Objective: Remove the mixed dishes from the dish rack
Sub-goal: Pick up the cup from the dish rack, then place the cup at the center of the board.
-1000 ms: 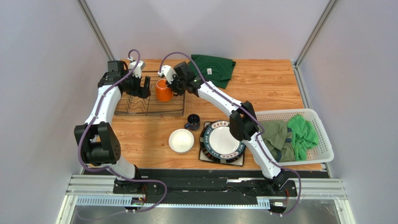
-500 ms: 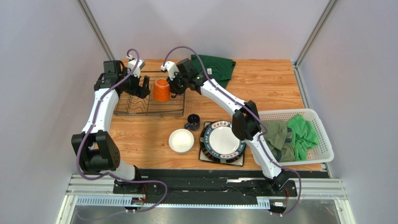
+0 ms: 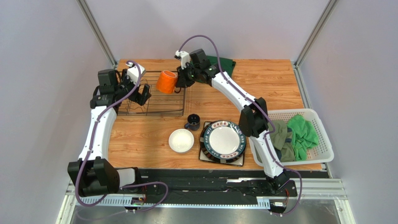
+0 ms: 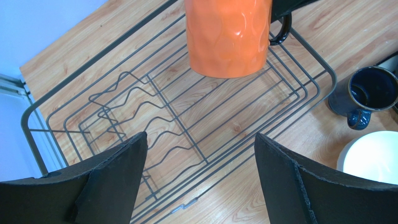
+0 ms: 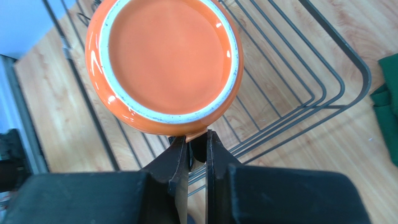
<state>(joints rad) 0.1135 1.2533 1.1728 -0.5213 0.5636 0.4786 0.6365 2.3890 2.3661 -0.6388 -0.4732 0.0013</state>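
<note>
The orange mug (image 3: 166,81) (image 4: 226,37) (image 5: 163,60) hangs tilted above the far right end of the dish rack (image 3: 149,106) (image 4: 187,135) (image 5: 299,84), which holds nothing. My right gripper (image 3: 180,79) (image 5: 197,140) is shut on the mug's handle. Over the rack's left part, my left gripper (image 3: 140,95) (image 4: 201,140) is wide open and holds nothing. On the table in front of the rack stand the dark blue mug (image 3: 192,122) (image 4: 364,95), the small white bowl (image 3: 181,140) (image 4: 373,156) and the round dark-rimmed plate (image 3: 223,141), which lies on a square plate (image 3: 239,162).
A dark green cloth (image 3: 217,69) (image 5: 387,93) lies at the back of the table behind the right arm. A white slatted basket (image 3: 322,156) with green cloths stands at the right edge. Walls close in on the left and right.
My right gripper has lifted the orange mug out of the rack, tilting it and carrying it up and back. The left gripper has risen, still open.
</note>
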